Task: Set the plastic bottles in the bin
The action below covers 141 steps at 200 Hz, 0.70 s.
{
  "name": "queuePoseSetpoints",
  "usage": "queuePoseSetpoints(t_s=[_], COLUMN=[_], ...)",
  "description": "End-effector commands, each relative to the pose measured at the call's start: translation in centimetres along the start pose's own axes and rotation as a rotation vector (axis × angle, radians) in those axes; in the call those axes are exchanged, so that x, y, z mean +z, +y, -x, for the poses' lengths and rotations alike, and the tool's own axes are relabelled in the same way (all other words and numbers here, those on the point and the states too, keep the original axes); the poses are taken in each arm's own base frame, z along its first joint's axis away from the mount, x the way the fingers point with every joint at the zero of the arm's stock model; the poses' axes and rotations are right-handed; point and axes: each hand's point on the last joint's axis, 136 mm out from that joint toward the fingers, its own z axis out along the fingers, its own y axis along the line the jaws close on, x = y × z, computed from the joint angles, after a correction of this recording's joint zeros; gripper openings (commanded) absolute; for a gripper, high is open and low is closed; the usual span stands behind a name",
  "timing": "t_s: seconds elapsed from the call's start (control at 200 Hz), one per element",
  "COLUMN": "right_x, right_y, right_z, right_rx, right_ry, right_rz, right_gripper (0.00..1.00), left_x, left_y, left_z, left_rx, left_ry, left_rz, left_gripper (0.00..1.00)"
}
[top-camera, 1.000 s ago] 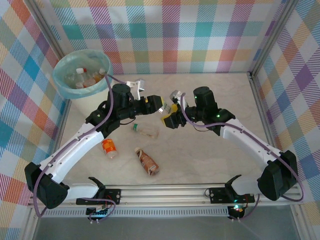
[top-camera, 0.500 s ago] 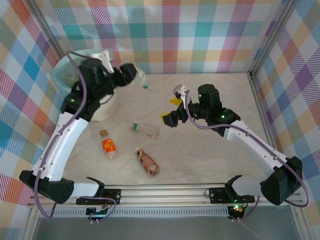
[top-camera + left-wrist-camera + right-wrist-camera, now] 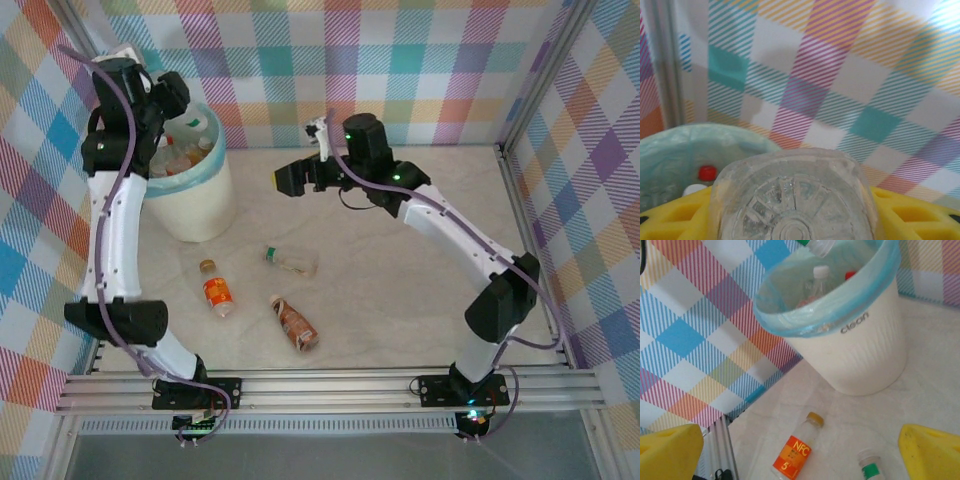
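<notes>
My left gripper (image 3: 168,98) is raised over the bin (image 3: 205,205), shut on a clear plastic bottle (image 3: 792,200) whose ribbed base faces the left wrist camera between the yellow fingers (image 3: 920,215). In the right wrist view that bottle's green-capped neck (image 3: 817,245) points down above the bin's blue-green bag rim (image 3: 790,325). Several bottles (image 3: 185,152) lie inside the bin. My right gripper (image 3: 290,180) hangs open and empty over the table, right of the bin. On the table lie an orange-labelled bottle (image 3: 215,293), a clear green-capped bottle (image 3: 292,261) and a brown bottle (image 3: 295,323).
Plaid walls close in the table on the left, back and right. A metal corner post (image 3: 665,65) stands just behind the bin. An aluminium rail (image 3: 330,385) with the arm bases runs along the near edge.
My left arm has swung up and left from the table's middle to above the bin, carrying the clear bottle. My right gripper let go of it, opened wide and moved back and left.
</notes>
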Motion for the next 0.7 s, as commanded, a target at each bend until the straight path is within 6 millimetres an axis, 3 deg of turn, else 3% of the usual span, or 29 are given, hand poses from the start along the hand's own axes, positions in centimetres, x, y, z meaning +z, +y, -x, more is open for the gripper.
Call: queuePoseSetpoints(t_s=[0.0, 0.275, 0.395, 0.7], right_x=[0.5, 0.7, 0.9, 1.2], right_y=[1.3, 0.9, 0.6, 0.3], right_z=[-0.9, -2.1, -2.8, -4.1], right_rx=[0.057, 0.065, 0.075, 0.103], right_ry=[0.058, 0.100, 0.111, 0.144], right_rz=[0.021, 0.006, 0.005, 0.008], right_gripper=[1.00, 1.00, 1.00, 1.00], left_x=[2.6, 8.5, 10.9, 14.0], left_y=[2.2, 3.9, 4.8, 8.9], left_z=[-1.8, -7.1, -10.3, -16.3], left_rx=[0.100, 0.170, 0.148, 0.111], left_ry=[0.073, 0.212, 0.295, 0.444], left_rz=[0.091, 0.123, 0.110, 0.171], left_gripper=[0.53, 0.56, 0.59, 0.62])
